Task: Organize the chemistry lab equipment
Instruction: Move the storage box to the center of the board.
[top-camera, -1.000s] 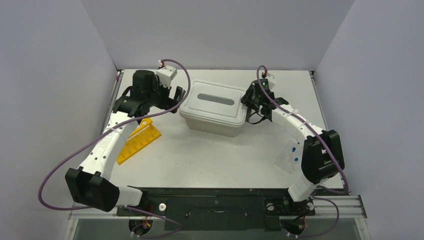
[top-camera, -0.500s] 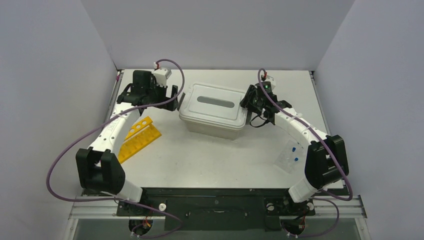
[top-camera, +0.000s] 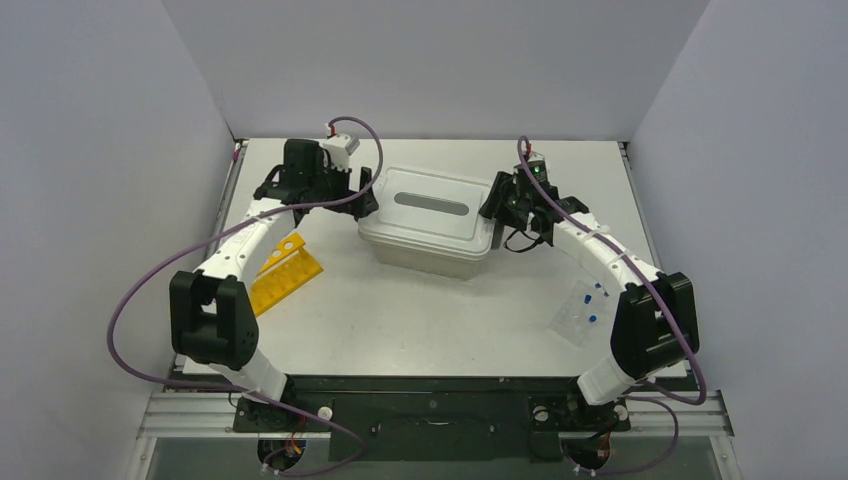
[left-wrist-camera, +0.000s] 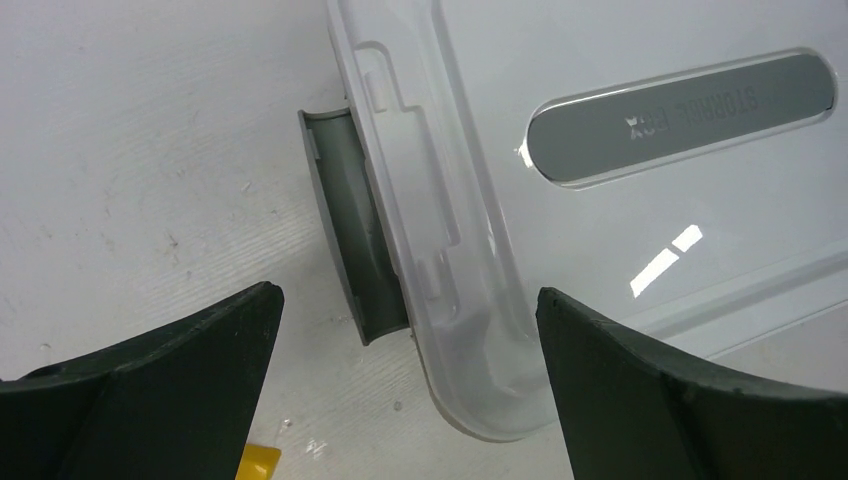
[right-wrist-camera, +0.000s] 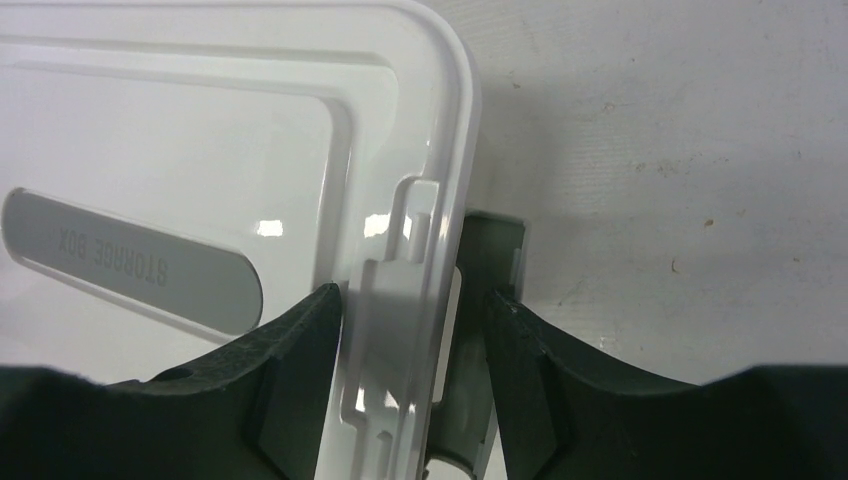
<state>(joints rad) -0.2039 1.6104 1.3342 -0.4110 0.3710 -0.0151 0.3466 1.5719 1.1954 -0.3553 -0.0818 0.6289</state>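
left hand (left-wrist-camera: 405, 295) had swung in, spread astride the left latch (left-wrist-camera: 345, 220) of the tub (top-camera: 425, 252); right hand (right-wrist-camera: 412, 295) straddled the right latch (right-wrist-camera: 492, 250), grip indeterminate; unlatching judged in hand, next calling for both latches freed.

The left arm (top-camera: 240, 250) folds in at the left of the top view. Its elbow shifts a little up and right, still in the lower left. The left end effector (top-camera: 362, 197) slides right, from above the yellow rack (top-camera: 282, 275) to the left end of the white lid (top-camera: 430, 215), so that the grey latch (left-wrist-camera: 350, 220) now lies between its jaws. More of the rack shows. At the lid's right end, the right end effector (right-wrist-camera: 415, 295) spreads its jaws wider
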